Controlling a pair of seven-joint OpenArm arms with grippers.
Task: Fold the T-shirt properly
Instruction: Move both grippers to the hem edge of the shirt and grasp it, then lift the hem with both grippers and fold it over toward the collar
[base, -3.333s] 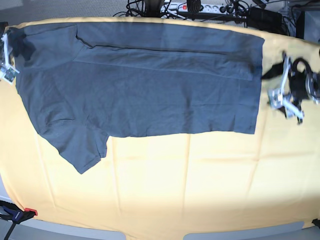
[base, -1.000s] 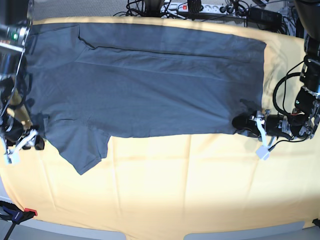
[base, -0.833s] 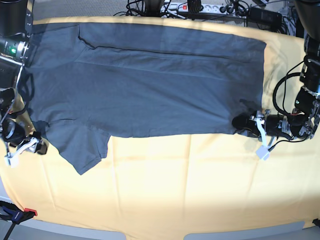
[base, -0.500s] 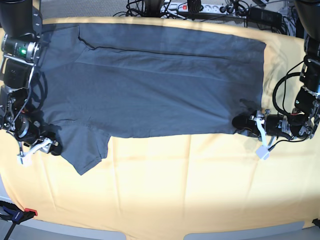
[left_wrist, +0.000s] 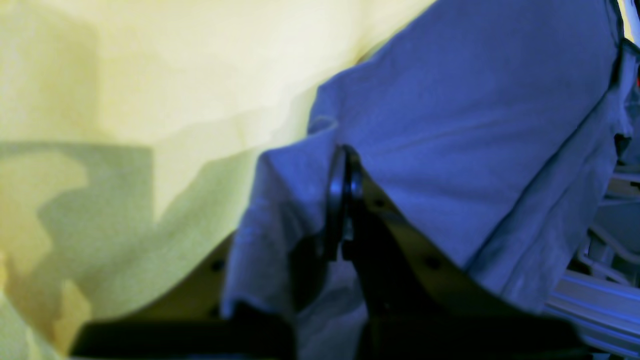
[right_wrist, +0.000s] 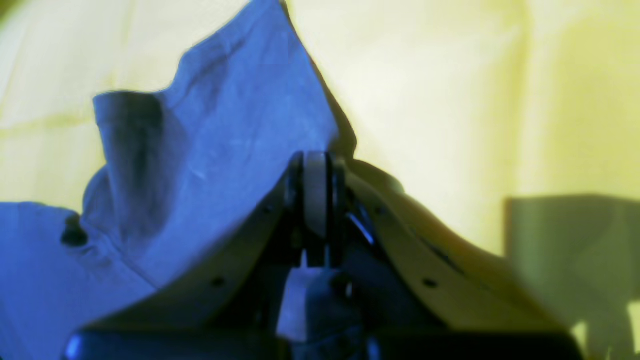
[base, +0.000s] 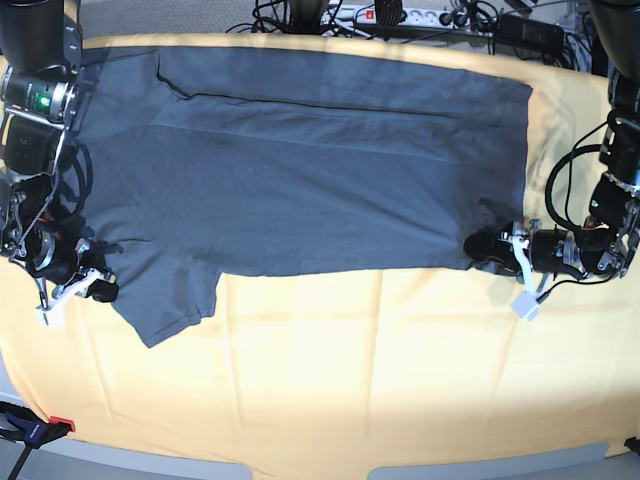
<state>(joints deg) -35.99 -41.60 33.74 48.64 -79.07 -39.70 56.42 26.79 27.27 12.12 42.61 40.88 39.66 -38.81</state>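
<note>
The dark slate-grey T-shirt (base: 300, 170) lies spread flat on the yellow-orange cloth (base: 350, 370), with a sleeve hanging toward the front left. My left gripper (base: 487, 246) is shut on the shirt's front right hem corner. In the left wrist view the jaws (left_wrist: 343, 200) pinch a fold of the fabric (left_wrist: 450, 125). My right gripper (base: 100, 290) is shut on the outer edge of the sleeve at the left. In the right wrist view the jaws (right_wrist: 316, 200) clamp the cloth (right_wrist: 225, 150), which is bunched and raised a little.
Cables and a power strip (base: 380, 15) lie behind the table's far edge. A black clamp with a red tip (base: 35, 428) sits at the front left corner. The front half of the yellow cloth holds no objects.
My right gripper moved down and toward the front onto the sleeve edge and shut on it, and the sleeve shifted slightly. My left gripper moved down onto the hem corner and shut on it.
</note>
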